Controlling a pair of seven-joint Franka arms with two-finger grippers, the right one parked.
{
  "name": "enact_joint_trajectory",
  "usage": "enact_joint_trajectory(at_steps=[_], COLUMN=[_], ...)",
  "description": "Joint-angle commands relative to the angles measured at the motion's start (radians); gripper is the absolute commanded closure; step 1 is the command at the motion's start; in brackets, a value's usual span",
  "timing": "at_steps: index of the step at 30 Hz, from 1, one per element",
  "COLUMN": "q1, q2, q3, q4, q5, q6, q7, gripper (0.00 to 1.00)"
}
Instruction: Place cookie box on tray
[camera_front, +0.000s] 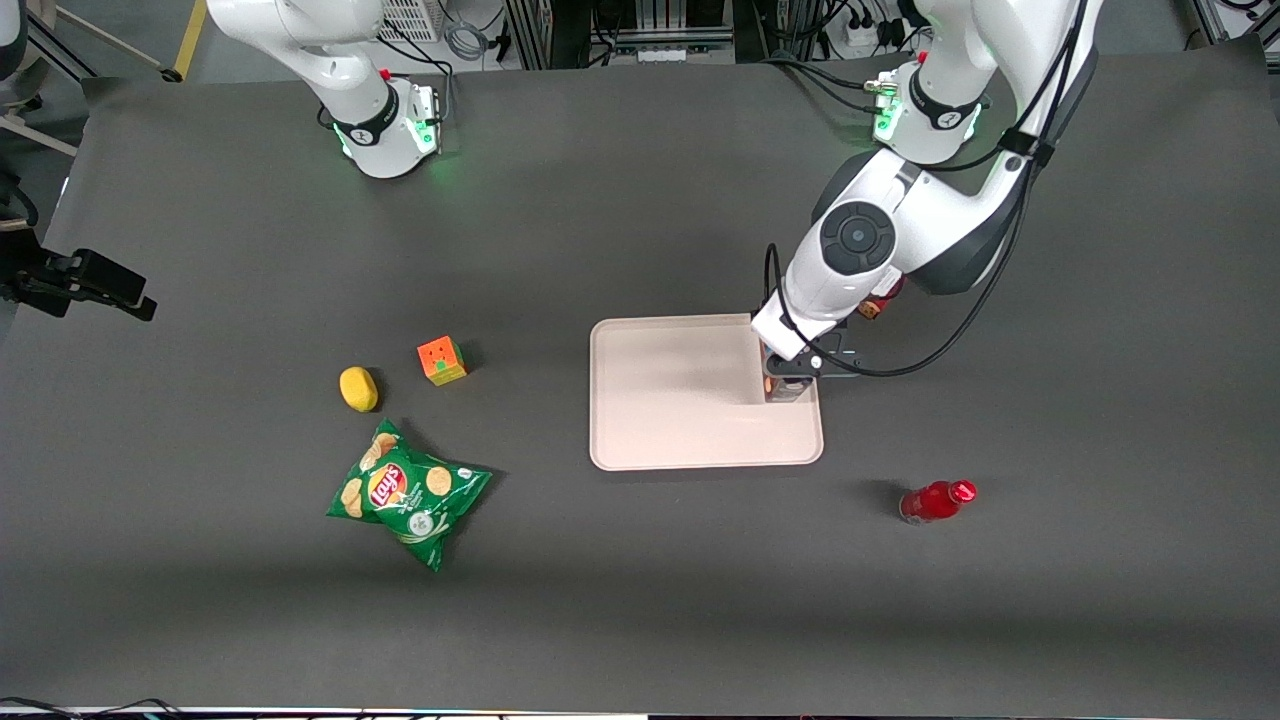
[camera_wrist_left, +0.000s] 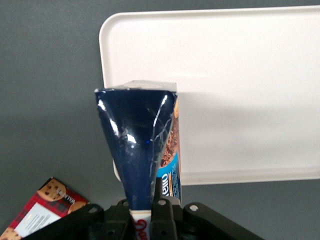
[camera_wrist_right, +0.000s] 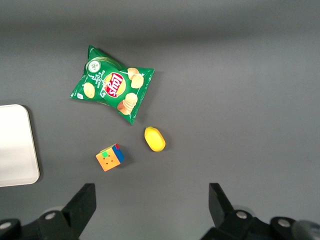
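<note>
My fingers (camera_wrist_left: 142, 212) clamp the cookie box (camera_wrist_left: 142, 145) over the tray (camera_front: 680, 400).

Sweeping the bench (camera_front: 640, 600) from the parked arm's end: a yellow lemon (camera_front: 358, 388), an orange puzzle cube (camera_front: 441, 360) just beside it, and a green chip bag (camera_front: 405, 492) nearer the front camera than both. Then comes the tray, and I hang over its corner toward the working arm's end. The navy box stands on end between my fingers, its lower end just above or on the tray; I cannot tell which. A red cookie box (camera_wrist_left: 42, 210) lies on the bench nearby, and a red bottle (camera_front: 935, 500) lies nearer the front camera.
</note>
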Motion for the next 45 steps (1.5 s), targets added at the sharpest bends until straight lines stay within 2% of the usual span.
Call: enact_joint_trajectory(at_steps=[1,8,13,23,25,26,27,29,31,32,45], q1=[-0.004,0.002,0.005,0.003,0.003,0.003,0.005,0.003,0.005,0.005,0.005], q2=[0.043,0.073,0.087,0.087,0.09,0.093,0.095,0.098,0.099,0.099,0.099], q3=[0.006,0.024,0.027,0.046,0.046,0.046,0.046,0.046,0.046,0.047,0.047], q4=[0.009,-0.02,-0.019,-0.014,-0.014,-0.014,-0.012,-0.011,-0.011,-0.011,-0.009], q5=[0.048,0.054,0.126,0.132,0.135,0.135,0.135,0.135,0.135,0.135,0.135], q6=[0.039,0.122,0.127,0.127,0.127,0.127,0.128,0.128,0.128,0.127,0.123], q7=[-0.045,-0.044,-0.045,-0.045,-0.044,-0.044,-0.044,-0.045,-0.044,-0.044,-0.044], gripper=[1.0,1.0,1.0,1.0,0.94,0.88,0.74,0.28,0.06,0.0,0.0])
